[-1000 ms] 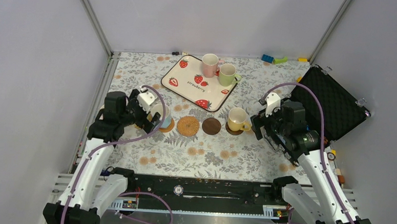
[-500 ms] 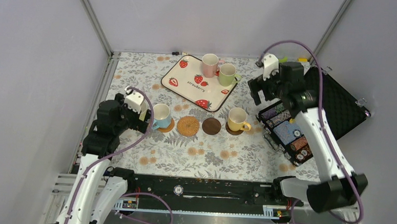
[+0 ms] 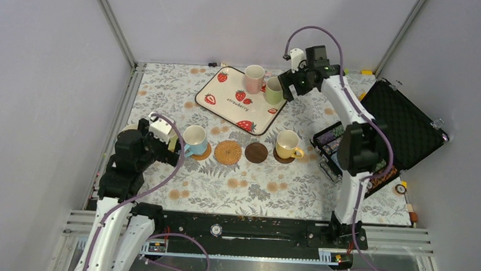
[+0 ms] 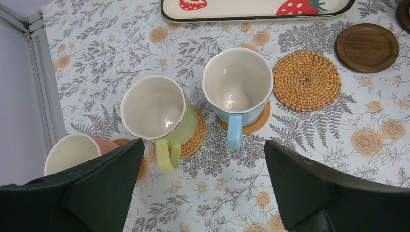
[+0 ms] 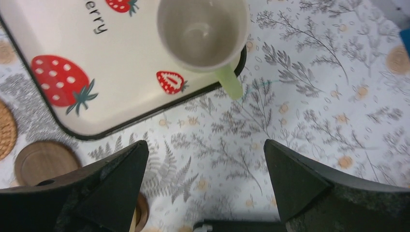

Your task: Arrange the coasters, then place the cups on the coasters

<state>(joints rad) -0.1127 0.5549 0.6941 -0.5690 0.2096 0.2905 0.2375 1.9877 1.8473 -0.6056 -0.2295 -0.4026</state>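
Observation:
My left gripper (image 4: 204,143) hangs open above bare cloth, nothing between its fingers. Just beyond it stand three cups on coasters: a pink cup (image 4: 72,152), a yellow-green cup (image 4: 153,107) on a woven coaster (image 4: 196,133), and a blue cup (image 4: 237,87) on a tan coaster (image 4: 254,123). A bare woven coaster (image 4: 306,80) and a bare dark brown coaster (image 4: 367,47) follow, then a yellow cup (image 3: 287,143). My right gripper (image 5: 205,145) is open over the cloth beside the strawberry tray (image 5: 121,58), close to the green cup (image 5: 203,31). A pink cup (image 3: 254,78) also stands on the tray.
An open black case (image 3: 406,128) with poker chips lies at the right. Small coloured blocks (image 3: 331,71) sit by the back wall. A metal frame rail (image 4: 46,96) runs along the table's left edge.
The right arm swung from beside the yellow cup to the far side, over the tray's corner by the green cup. The left gripper drew back from the blue cup.

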